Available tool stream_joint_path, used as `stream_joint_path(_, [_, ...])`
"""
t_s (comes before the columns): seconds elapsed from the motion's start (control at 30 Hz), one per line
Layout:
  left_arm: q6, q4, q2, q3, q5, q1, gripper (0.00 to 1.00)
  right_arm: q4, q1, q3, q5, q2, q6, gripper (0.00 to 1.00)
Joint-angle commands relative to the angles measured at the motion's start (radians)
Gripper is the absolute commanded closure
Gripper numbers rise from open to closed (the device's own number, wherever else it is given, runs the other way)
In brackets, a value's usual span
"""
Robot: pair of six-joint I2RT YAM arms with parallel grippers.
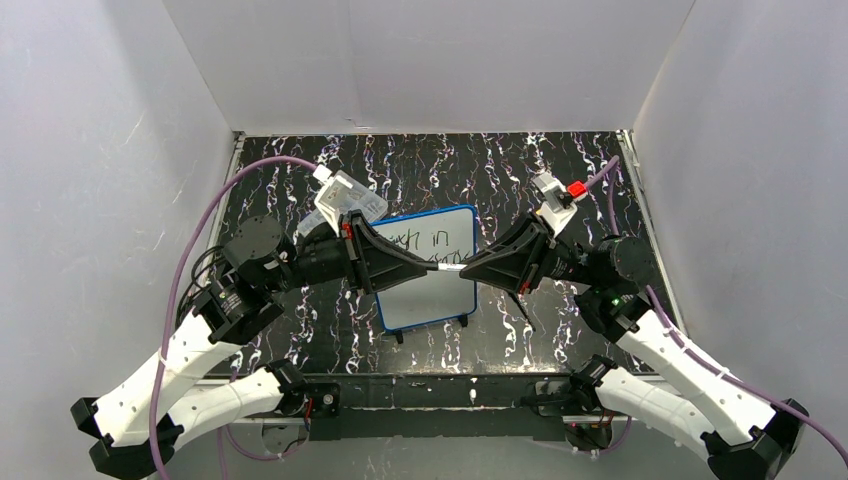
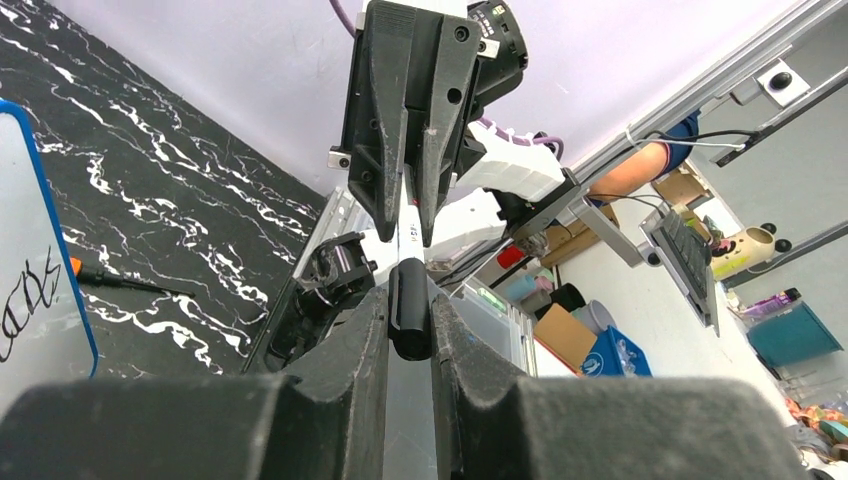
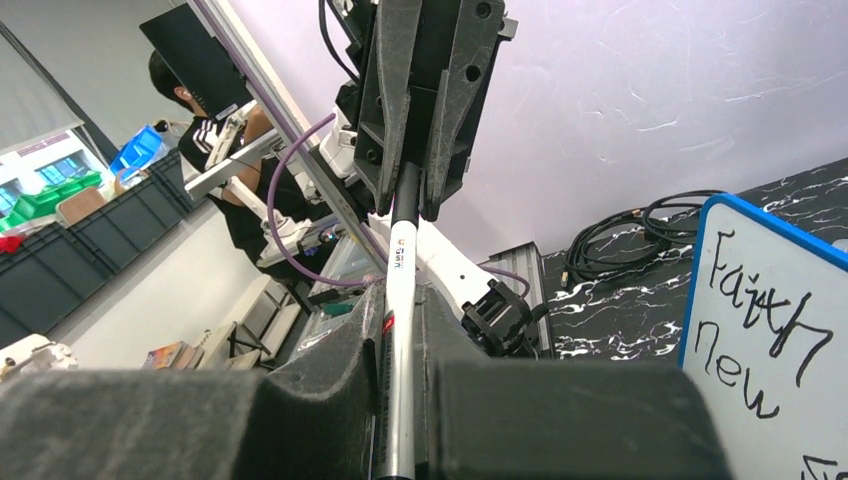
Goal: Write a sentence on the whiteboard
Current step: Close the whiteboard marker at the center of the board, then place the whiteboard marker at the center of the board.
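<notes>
**Q:** Where are the two grippers?

**A:** They meet tip to tip above the whiteboard point(image 1: 425, 300). The left gripper point(image 1: 425, 262) has its fingers clamped on the black end of a marker point(image 1: 447, 266). The right gripper point(image 1: 465, 268) has its fingers clamped on the marker's white barrel.

**Q:** And the board?

**A:** It stands on its feet under the meeting fingertips, blue-framed. The sentence point(image 1: 425, 240), in black handwriting, sits just beyond the fingers. The part on the near side of the fingers is bare white.
</notes>
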Motion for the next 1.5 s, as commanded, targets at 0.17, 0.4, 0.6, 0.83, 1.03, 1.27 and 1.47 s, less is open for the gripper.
stream_joint_path(0.17, [-0.017,0.016,0.099,-0.036,0.139,-0.028,1.0,0.042,0.016,0.084,0.006,0.097,-0.026,0.99])
stream_joint_path(0.4, [0.051,-0.066,0.097,-0.025,0.091,-0.025,1.0,0.022,0.016,0.104,0.029,0.116,-0.06,0.99])
stream_joint_path(0.6, [0.275,-0.331,0.132,0.131,-0.102,0.018,0.35,-0.498,0.014,0.286,0.424,0.071,-0.401,0.99])
stream_joint_path(0.83, [0.382,-0.489,0.197,0.333,-0.243,0.098,0.1,-0.758,0.014,0.454,0.947,0.134,-0.598,0.99])
stream_joint_path(1.03, [0.419,-0.524,0.225,0.439,-0.278,0.234,0.03,-0.839,-0.025,0.446,1.202,0.26,-0.651,0.99])
stream_joint_path(1.27, [0.413,-0.497,0.269,0.373,-0.281,0.496,0.02,-0.737,-0.314,0.232,0.929,0.305,-0.568,0.99])
stream_joint_path(1.47, [0.424,-0.428,0.19,0.147,-0.445,0.641,0.02,-0.688,-0.449,0.04,0.877,0.308,-0.527,0.99])
